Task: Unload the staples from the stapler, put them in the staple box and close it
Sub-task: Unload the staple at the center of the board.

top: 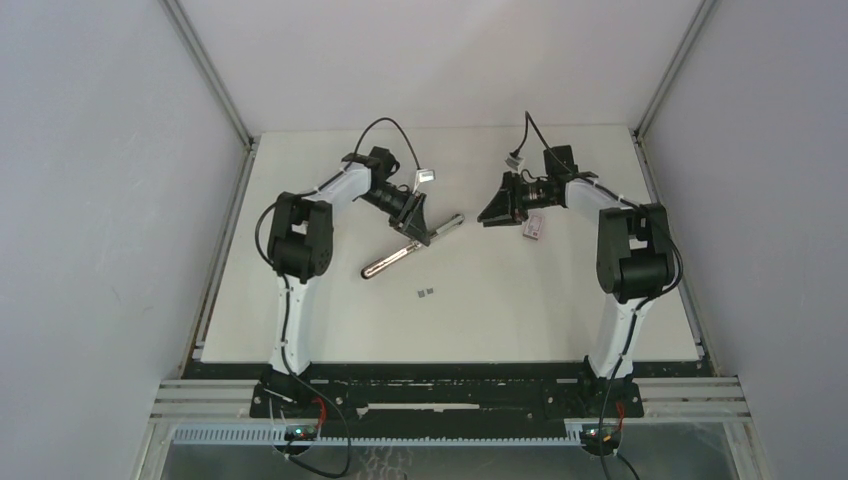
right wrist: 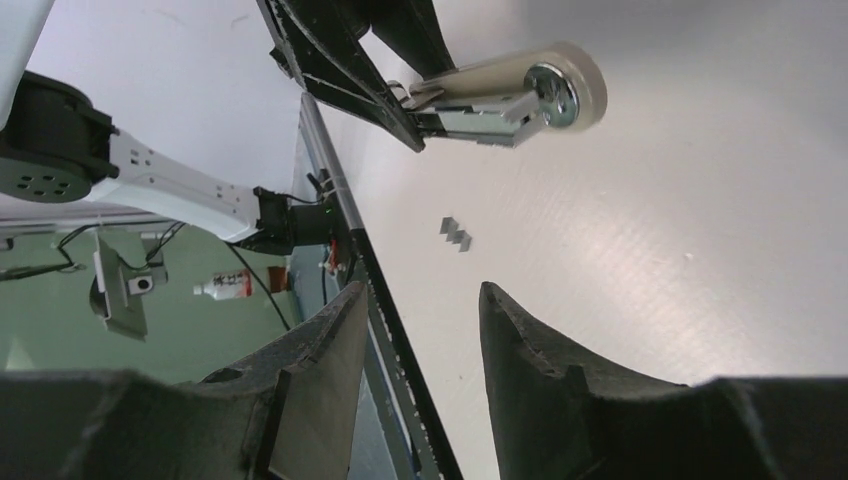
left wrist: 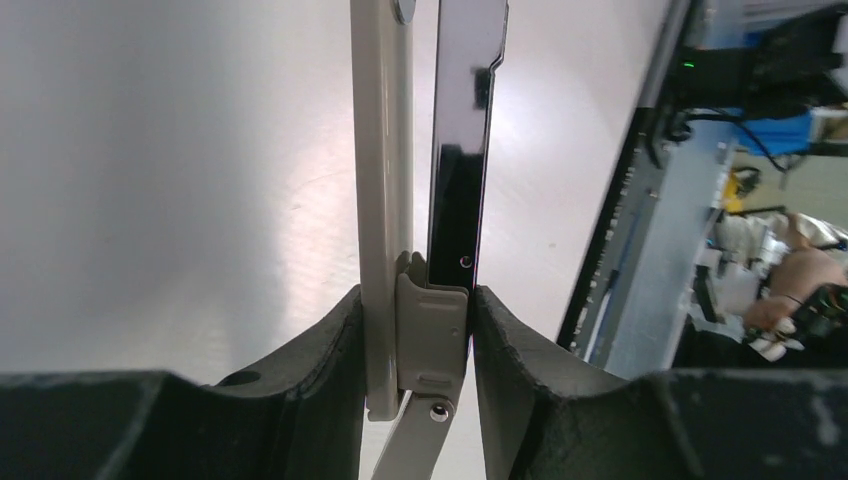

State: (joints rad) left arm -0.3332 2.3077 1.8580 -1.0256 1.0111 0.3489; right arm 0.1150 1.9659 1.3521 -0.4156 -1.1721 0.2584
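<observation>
stapler (top: 385, 262) clamped in L gripper (left wrist: 418, 310) | R gripper (right wrist: 415, 300) jaws apart, empty | staples (top: 427, 293) out on table (top: 560, 310); unload judged near done, remainder n/k

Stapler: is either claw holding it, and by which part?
Left claw clamps the stapler by its sides near the hinge; right claw holds nothing.

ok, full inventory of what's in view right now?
stapler: 1, dark grey with a pale end, clamped in the left hand, left of centre.
staples: small cluster, silvery grey, loose on the table near the stapler.
small box: 1, pale pink and white, on the table beside the right hand.
table: 1, white.
left hand: 1, black, shut on the stapler.
right hand: 1, black, open, empty, right of centre.
</observation>
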